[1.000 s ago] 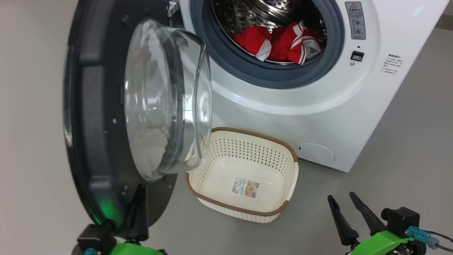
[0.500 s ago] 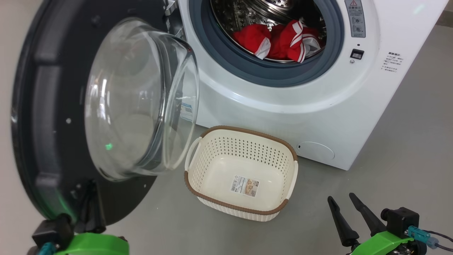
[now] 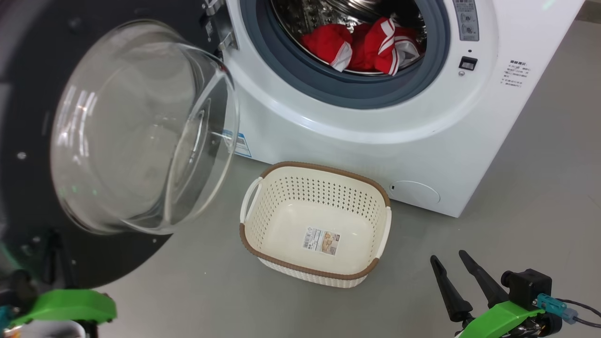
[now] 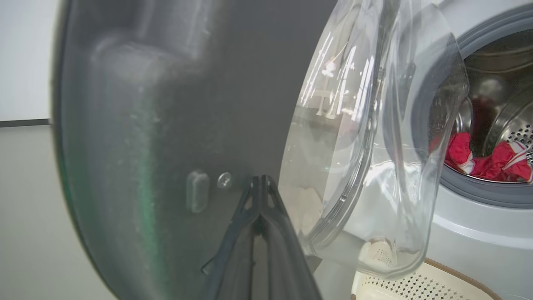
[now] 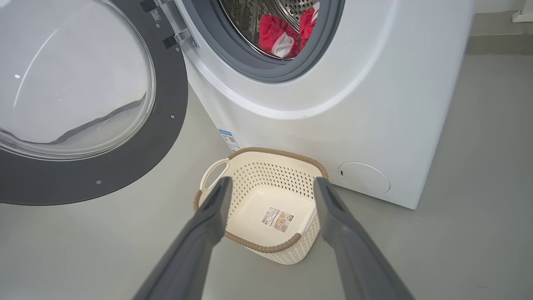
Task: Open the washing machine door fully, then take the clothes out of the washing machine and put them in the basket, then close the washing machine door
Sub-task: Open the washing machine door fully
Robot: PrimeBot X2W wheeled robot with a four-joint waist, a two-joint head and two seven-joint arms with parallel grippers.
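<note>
The washing machine door (image 3: 94, 263) stands swung out to the left, its glass bowl (image 3: 136, 126) bulging toward me. My left gripper (image 4: 260, 183) is shut, its joined fingertips against the door's black inner face low by the rim; in the head view it is at the lower left (image 3: 54, 239). The white washing machine (image 3: 375, 155) is open, and red clothes (image 3: 361, 44) with white stripes lie in its steel drum. The cream basket (image 3: 319, 166) sits on the floor before the machine, holding nothing but a paper label. My right gripper (image 3: 446, 256) is open, low at the right and apart from the basket.
Grey floor (image 3: 516, 188) stretches to the right of the machine and around the basket. The door's black rim (image 5: 125, 179) hangs above the floor left of the basket. A blue label sticker (image 3: 242, 143) sits on the machine's lower front.
The door has swung further open to the left, with my shut left gripper moving left along it. The basket's left handle has come into sight. The right arm has not moved.
</note>
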